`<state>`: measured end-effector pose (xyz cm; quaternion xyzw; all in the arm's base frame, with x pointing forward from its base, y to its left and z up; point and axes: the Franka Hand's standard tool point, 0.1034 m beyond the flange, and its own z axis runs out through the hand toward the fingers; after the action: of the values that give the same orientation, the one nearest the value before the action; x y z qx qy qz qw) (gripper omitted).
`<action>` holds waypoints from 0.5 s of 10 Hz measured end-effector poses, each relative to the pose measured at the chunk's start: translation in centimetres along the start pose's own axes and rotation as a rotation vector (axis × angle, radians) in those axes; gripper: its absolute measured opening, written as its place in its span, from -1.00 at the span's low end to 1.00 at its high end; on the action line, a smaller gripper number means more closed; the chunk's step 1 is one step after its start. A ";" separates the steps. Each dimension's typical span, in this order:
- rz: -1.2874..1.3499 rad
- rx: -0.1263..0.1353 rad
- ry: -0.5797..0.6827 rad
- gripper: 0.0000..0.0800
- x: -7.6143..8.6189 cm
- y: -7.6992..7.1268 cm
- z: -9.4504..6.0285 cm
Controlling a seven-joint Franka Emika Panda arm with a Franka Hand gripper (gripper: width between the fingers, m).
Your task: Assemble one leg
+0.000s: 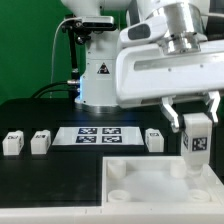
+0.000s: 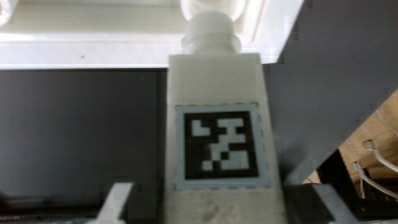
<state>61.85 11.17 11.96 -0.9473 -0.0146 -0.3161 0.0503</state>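
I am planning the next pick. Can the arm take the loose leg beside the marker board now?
Probably not yet: the tool is shut on the held leg, over the panel. Nothing covers the loose leg, so the way looks free once the tool is empty.

Bright light, both views soft and blurry, glare washing out the leg [image 2: 217, 85]

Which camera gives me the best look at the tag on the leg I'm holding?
The wrist view: the leg fills the frame with its tag square-on. The exterior view shows it small, upright in the gripper above the panel corner, its tag only a blur.
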 end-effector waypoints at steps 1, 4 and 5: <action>0.004 -0.001 -0.004 -0.27 -0.1 -0.1 0.6; 0.006 -0.008 -0.007 -0.27 0.0 0.5 1.4; 0.002 -0.005 -0.013 -0.27 -0.4 0.3 1.6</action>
<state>62.48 11.08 10.38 -0.9494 -0.0131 -0.3100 0.0481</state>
